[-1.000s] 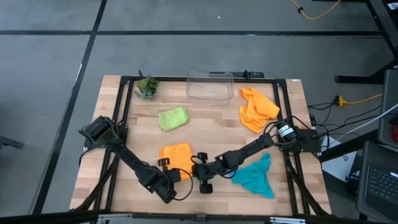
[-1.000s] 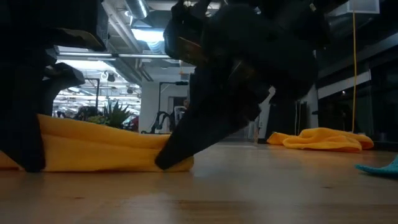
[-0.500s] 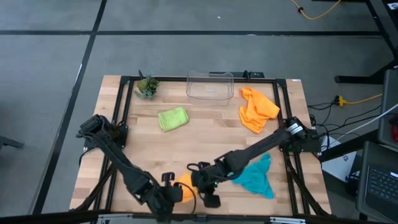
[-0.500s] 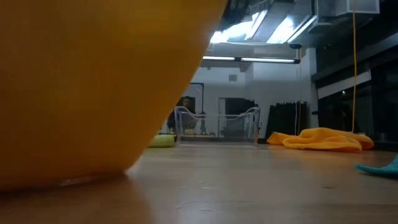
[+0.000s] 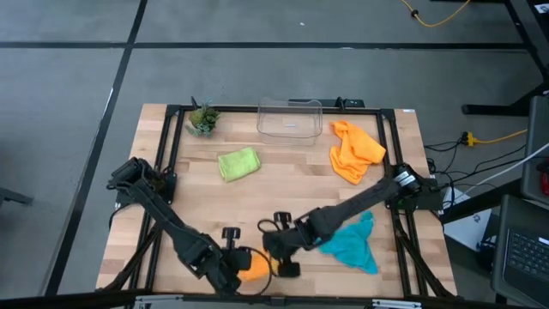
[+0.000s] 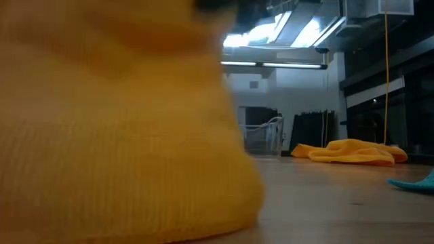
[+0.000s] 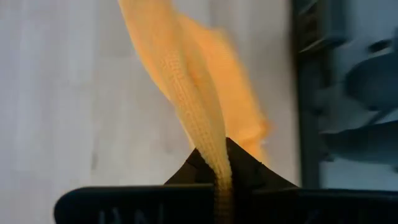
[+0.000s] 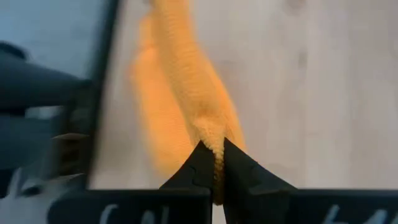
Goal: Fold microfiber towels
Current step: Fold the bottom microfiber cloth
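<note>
An orange towel [image 5: 254, 265] hangs between my two grippers above the table's near edge, and it fills the left of the low view [image 6: 122, 135]. My left gripper [image 5: 237, 263] is shut on one end of it and my right gripper [image 5: 273, 254] on the other. A lime green towel [image 5: 238, 164] lies folded at the centre left. A second orange towel [image 5: 353, 149] lies crumpled at the far right. A teal towel [image 5: 352, 245] lies under my right arm. My left gripper pinches a bunched edge of the orange towel [image 7: 219, 163] between its two fingers, slanting down from the table's left. The cloth runs away from the fingers in gathered folds, lifted off the wood there. My right gripper pinches the towel's other bunched edge [image 8: 214, 138] between its two fingers, slanting down from the table's right. The cloth hangs slack from the fingers in a narrow gathered strip. Whether its lower end [image 6: 169, 224] touches the table I cannot tell.
A clear plastic bin [image 5: 290, 118] stands at the far middle, and a small potted plant [image 5: 202, 118] at the far left. A black frame [image 5: 171, 137] runs round the wooden table top. Bare wood [image 5: 292, 189] shows at the table's middle.
Both grippers, shut on the orange towel, have risen and drawn toward the table's near edge. The towel lay spread flat on the table; now it is lifted and gathered, hanging between them close in front of the low camera.
</note>
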Controlling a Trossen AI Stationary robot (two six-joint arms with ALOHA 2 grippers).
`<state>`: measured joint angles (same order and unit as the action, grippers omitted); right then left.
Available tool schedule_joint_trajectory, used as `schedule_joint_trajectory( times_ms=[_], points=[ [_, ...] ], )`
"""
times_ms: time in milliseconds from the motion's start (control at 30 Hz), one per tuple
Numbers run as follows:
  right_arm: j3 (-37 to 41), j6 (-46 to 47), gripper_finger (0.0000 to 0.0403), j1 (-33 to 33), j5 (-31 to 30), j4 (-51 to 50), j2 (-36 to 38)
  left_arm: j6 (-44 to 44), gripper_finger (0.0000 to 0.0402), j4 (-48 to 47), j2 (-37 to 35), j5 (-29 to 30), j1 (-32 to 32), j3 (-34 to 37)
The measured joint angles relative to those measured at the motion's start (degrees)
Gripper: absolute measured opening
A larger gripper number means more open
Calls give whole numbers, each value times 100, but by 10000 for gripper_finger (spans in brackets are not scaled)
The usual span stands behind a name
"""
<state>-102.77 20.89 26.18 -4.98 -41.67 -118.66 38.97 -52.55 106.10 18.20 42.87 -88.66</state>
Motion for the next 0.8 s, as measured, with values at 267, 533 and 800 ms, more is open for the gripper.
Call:
schedule_joint_trajectory(
  times_ms=[267,533,800],
  points=[
    [1292,-231,8,-685,-412,1457,-21,-239,0,3,2,105,-547,1068],
    [1857,-617,8,-1163,-729,2118,-21,-588,0,5,2,393,-1005,1542],
    [1859,-443,8,-973,-412,2092,5,-612,0,-51,0,349,-865,1342]
  ],
)
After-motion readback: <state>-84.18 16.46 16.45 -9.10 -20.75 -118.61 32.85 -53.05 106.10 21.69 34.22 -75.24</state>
